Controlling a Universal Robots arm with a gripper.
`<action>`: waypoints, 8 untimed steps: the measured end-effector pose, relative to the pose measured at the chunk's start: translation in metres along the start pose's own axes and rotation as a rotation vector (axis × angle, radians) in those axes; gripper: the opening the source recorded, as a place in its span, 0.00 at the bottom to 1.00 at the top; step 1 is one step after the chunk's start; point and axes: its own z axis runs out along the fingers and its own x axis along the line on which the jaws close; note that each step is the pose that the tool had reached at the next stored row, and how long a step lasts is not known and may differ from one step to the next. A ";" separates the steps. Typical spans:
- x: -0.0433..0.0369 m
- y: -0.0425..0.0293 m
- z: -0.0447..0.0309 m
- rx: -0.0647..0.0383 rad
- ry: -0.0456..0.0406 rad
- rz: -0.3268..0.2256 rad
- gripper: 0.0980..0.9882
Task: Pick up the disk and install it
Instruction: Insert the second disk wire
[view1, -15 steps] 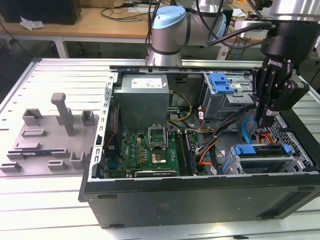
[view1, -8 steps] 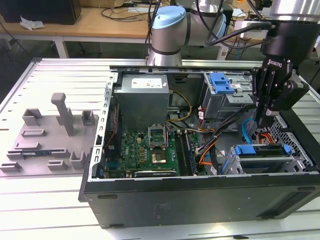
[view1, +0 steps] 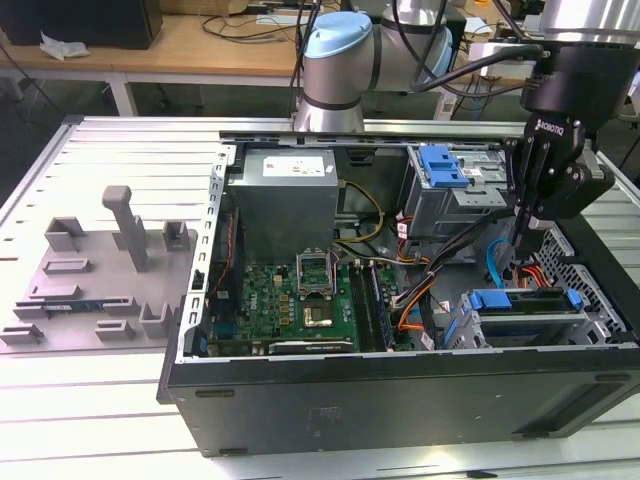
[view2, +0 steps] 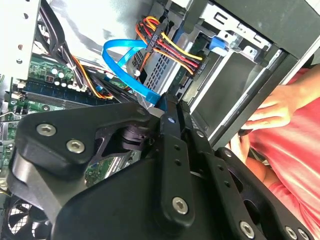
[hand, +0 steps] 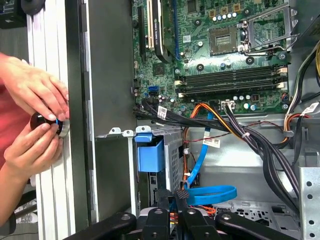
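the disk (view1: 522, 312) already sits in the drive bay of the computer case (view1: 400, 395), with the gripper (view1: 522, 243) just above it, fingers closed on something thin, so the install looks nearly done.

Wooden desk (view1: 200, 45) runs across the top of the frame – cables piled on it, dark box (view1: 85, 20) upper left, crumpled white paper (view1: 62, 45) beside it. Slatted aluminium worktable (view1: 90, 160) fills everything below.

No print can be read with certainty: white lettering on the gripper's (view1: 524, 232) black wrist body, white stickers on the power supply box (view1: 284, 197), and small white tags on the cables (hand: 210, 142) all stay too small to make out.
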 end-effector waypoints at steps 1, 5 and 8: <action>0.0000 0.0000 0.0000 0.000 -0.0001 0.000 0.07; 0.0034 -0.0003 0.0015 0.000 -0.0061 0.000 0.07; 0.0108 -0.0008 0.0041 -0.001 -0.0206 -0.001 0.07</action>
